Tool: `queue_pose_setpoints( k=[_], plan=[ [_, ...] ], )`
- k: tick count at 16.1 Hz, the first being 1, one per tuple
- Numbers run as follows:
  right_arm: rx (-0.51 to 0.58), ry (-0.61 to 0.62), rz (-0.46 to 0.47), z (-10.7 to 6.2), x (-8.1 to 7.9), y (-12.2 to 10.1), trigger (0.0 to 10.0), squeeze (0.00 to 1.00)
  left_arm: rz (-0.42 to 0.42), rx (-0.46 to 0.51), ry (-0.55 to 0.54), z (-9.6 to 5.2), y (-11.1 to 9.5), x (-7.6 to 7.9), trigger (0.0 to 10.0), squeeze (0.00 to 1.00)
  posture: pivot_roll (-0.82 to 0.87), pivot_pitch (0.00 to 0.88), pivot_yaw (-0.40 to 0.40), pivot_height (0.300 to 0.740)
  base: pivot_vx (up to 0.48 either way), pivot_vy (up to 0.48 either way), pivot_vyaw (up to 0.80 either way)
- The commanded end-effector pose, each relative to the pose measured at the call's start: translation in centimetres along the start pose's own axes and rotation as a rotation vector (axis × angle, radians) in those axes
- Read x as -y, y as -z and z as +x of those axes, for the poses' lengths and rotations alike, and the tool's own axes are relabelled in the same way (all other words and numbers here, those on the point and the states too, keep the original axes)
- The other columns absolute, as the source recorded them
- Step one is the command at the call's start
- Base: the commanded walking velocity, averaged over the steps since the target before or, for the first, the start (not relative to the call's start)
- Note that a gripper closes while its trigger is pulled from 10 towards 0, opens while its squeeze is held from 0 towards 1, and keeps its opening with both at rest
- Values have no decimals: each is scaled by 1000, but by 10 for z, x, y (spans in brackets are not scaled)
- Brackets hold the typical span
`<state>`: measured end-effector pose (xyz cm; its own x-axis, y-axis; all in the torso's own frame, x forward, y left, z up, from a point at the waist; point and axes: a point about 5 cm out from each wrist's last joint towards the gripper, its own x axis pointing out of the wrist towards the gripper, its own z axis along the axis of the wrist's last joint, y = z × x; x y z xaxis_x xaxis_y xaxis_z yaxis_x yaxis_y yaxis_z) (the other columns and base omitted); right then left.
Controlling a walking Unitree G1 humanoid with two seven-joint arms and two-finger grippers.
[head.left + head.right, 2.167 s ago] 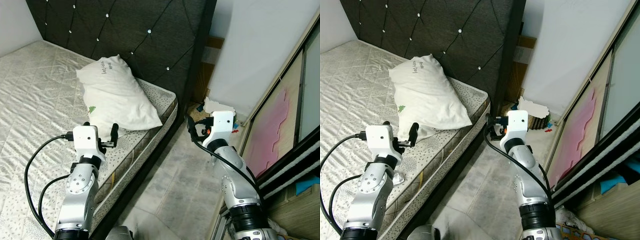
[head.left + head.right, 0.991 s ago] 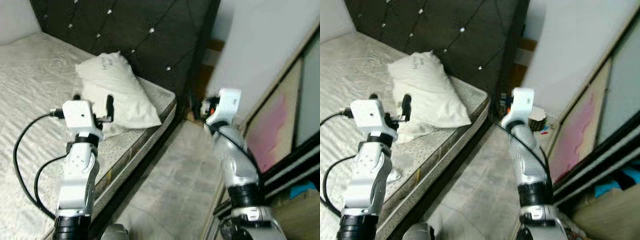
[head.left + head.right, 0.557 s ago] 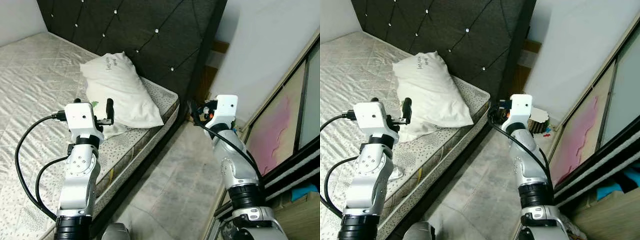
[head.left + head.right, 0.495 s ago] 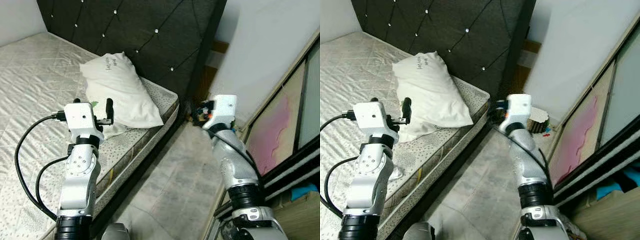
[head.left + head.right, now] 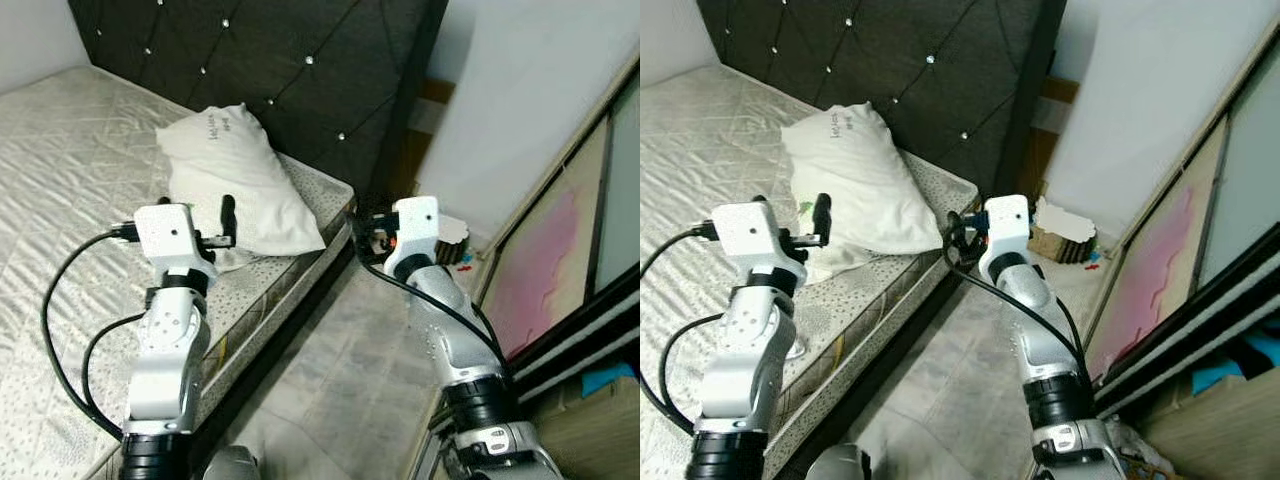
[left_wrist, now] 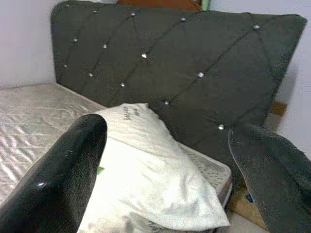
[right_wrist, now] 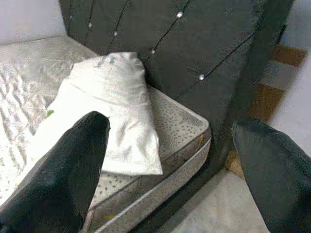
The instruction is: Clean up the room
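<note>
Grey marbled floor tiles [image 5: 350, 370] fill the near middle of my head view, running up the gap between the bed and the wall on the right. Nearest on the left I have my left gripper [image 5: 200, 222] raised over the near edge of the bare quilted mattress [image 5: 70, 170]; from its wrist camera the two black fingers [image 6: 58, 170] stand well apart with nothing between them. My right gripper [image 5: 958, 235] is held up over the floor just beside the mattress corner, and its wrist view shows its fingers [image 7: 63, 170] spread wide and empty as well.

Just beyond the left gripper lies the white rumpled pillow with dark lettering [image 5: 230, 180], resting on the right part of the mattress with its far end leaning against the headboard. Behind it stands the dark grey tufted headboard with shiny studs [image 5: 280, 70].

Farther right, at the foot of the pale wall [image 5: 530, 110], sits a small pile of clutter [image 5: 1070, 235] that includes something white and something brown; I cannot make out the pieces. Along the right edge runs a dark-framed sliding door with a pink patch on its panel [image 5: 550, 260].
</note>
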<state>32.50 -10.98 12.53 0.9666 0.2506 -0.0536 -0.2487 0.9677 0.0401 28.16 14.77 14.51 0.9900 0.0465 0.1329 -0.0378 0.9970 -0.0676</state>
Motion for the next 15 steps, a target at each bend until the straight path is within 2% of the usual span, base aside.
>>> queue_pose_setpoints(
  k=[1,3,4,8,10,14,15],
  plan=[
    [38,33,25,-2,6,-7,10000,0,1,-20,2,-3,4,3,10000,0,121,7,-62,740,0,0,0],
    [56,46,21,-1,10,-11,10000,0,7,-38,-10,-4,8,4,10000,0,120,0,-65,740,0,0,0],
    [63,62,-1,0,12,-13,10000,0,7,-42,-7,-3,9,5,10000,0,122,0,-66,740,0,0,800],
    [56,63,30,4,12,-13,10000,0,33,-32,-1,1,8,1,10000,0,130,0,-67,740,0,0,800],
    [56,61,35,4,10,-12,10000,0,19,-30,-14,1,7,-1,10000,0,130,0,-67,740,0,0,800],
    [52,56,44,3,8,-9,10000,0,-20,-26,17,2,6,5,10000,0,128,0,-64,740,0,0,800],
    [50,55,47,3,8,-9,10000,0,-2,-17,34,3,6,9,10000,0,128,0,-65,740,0,0,800]
  ],
)
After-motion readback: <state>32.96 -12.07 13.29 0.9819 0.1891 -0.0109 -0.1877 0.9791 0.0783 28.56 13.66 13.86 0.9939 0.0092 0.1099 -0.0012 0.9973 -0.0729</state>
